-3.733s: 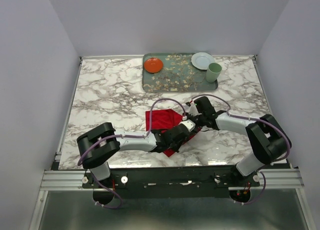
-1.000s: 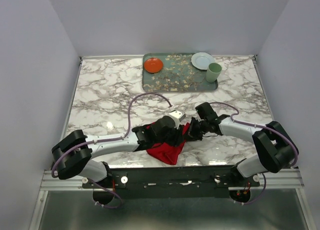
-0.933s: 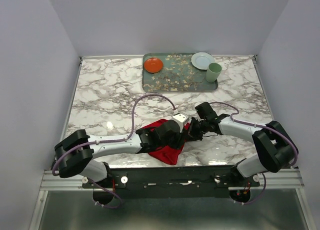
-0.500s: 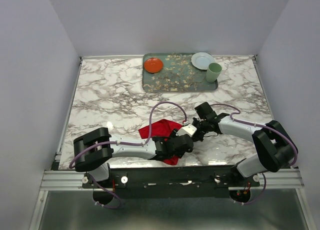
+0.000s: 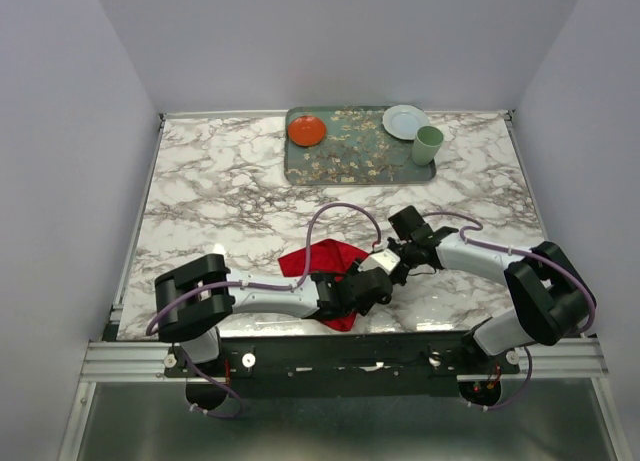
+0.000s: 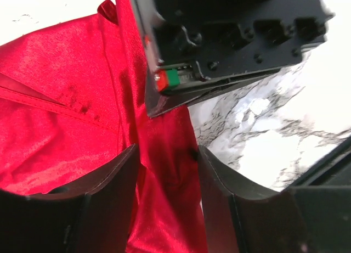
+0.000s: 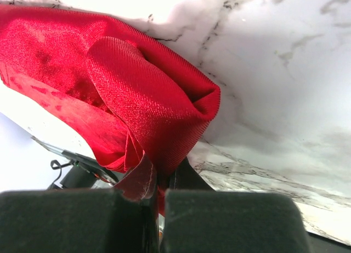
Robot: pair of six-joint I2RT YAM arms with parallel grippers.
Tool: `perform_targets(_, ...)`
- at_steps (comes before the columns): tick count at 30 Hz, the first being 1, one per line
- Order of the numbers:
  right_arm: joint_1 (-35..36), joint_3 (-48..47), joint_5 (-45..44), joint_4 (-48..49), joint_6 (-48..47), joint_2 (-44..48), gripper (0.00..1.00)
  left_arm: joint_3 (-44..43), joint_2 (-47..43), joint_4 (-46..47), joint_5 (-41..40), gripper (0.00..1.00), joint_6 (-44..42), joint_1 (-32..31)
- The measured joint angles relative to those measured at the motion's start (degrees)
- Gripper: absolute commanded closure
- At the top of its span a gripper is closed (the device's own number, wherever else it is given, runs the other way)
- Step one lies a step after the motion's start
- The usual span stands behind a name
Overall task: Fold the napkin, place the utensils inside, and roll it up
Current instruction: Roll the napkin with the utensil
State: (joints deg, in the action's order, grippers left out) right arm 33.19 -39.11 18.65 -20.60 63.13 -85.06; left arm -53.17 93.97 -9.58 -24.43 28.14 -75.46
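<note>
The red napkin lies bunched on the marble near the front edge, with a fold hanging toward the edge. In the left wrist view the napkin runs between my left gripper's fingers, which stand apart around a strip of it. My left gripper sits right beside my right gripper. In the right wrist view my right gripper is shut on a thick folded corner of the napkin, close to the table. The utensils are not visible in any view.
A patterned green tray stands at the back centre with a small orange-red plate. A white plate and a pale green cup are at the tray's right end. The right gripper's black body is just ahead of my left fingers.
My left gripper has risen a little and is beside the right gripper. The napkin has bunched up. The right gripper has moved a little and shut on the napkin.
</note>
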Motion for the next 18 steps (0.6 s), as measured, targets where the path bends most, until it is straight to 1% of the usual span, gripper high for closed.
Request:
perform_targets(4,0.3,0.0,-0.4,-0.4,1.8,0.3,0.99,-0.3,2.1,0.0,0.0,0.42,-0.8,0.0)
perform_targets(10,0.3,0.0,-0.6,-1.0,3.5,0.5,0.99,-1.0,3.9,0.1,0.0,0.43,-1.6,0.0)
perform_targets(13,0.3,0.0,-0.7,-1.3,4.2,0.6,0.99,-1.0,4.1,0.1,0.0,0.42,-1.9,0.0)
perform_targets(15,0.3,0.0,-0.9,-1.5,4.6,0.9,0.99,-1.1,4.1,0.1,0.3,0.43,-2.0,0.0)
perform_targets(16,0.3,0.0,-1.0,-1.7,5.0,1.1,1.0,-1.1,4.1,0.1,0.5,0.46,-2.0,0.0)
perform_targets(18,0.3,0.0,-1.2,-1.9,5.3,1.5,0.99,-1.2,4.1,0.1,0.9,0.5,-2.0,0.0)
